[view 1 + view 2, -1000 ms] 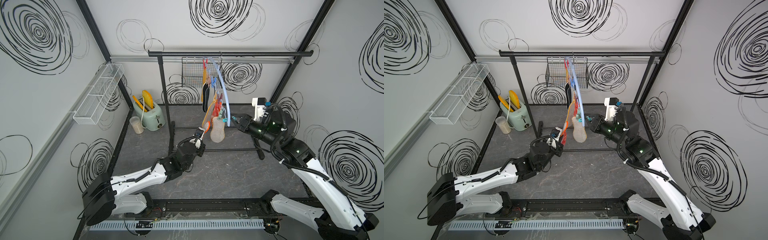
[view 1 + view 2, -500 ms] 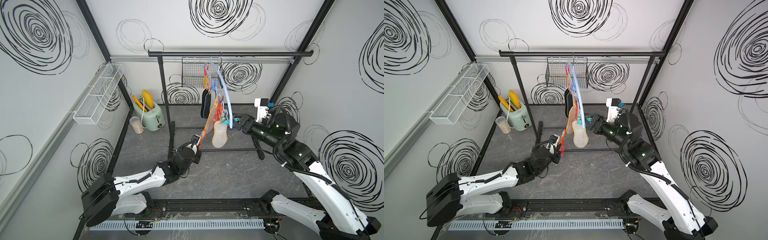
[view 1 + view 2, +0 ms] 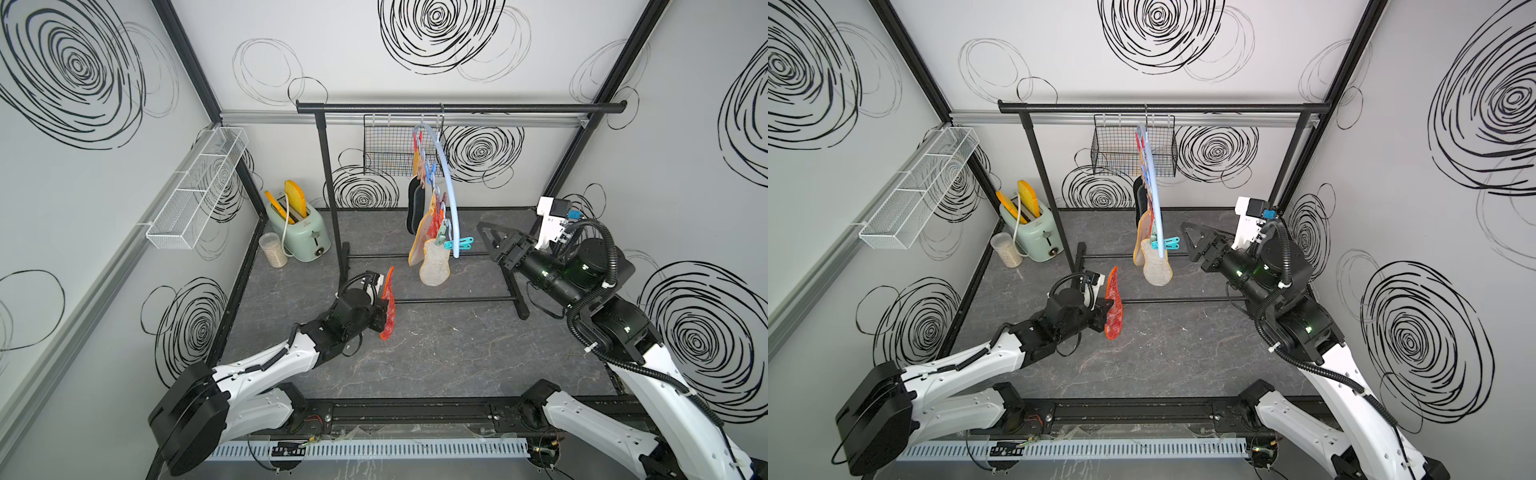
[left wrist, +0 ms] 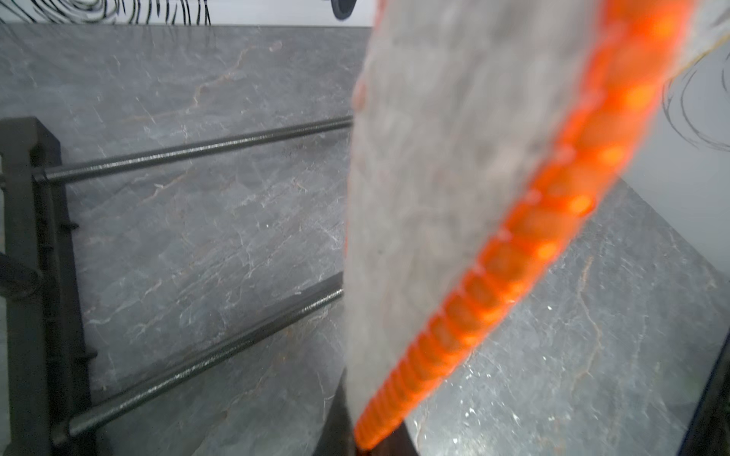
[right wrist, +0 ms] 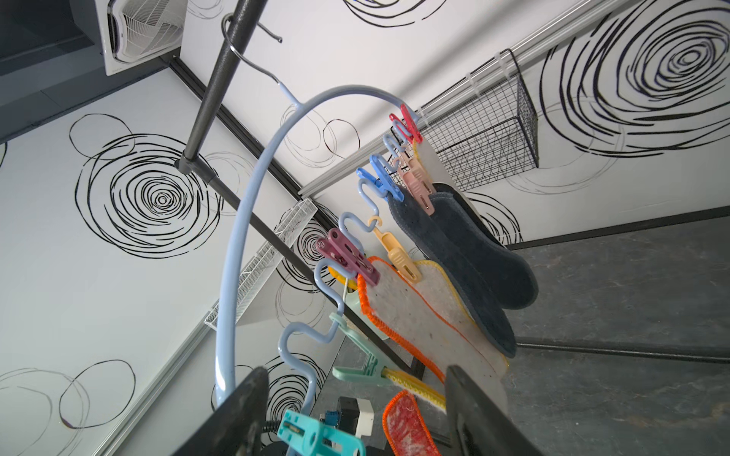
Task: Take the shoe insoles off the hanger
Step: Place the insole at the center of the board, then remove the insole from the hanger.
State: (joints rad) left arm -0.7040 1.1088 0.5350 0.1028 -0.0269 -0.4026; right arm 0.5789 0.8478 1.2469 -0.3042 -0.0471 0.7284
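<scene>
Red-orange mesh insole (image 3: pixel 387 305) is freed, clamped in left gripper (image 3: pixel 380 311); right gripper (image 3: pixel 490 239) gapes empty; other insoles (image 3: pixel 434 266) hang pegged on pale-blue arc hanger (image 3: pixel 451 183).

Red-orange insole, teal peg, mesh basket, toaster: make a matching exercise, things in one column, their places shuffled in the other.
1 red-orange insole
2 teal peg
3 mesh basket
4 toaster

A beside the jar
B hanging on the silver-grey wall rail
C in the shut left gripper
D at the hanger lower end, empty

Pairs: 1-C, 2-D, 3-B, 4-A
</scene>
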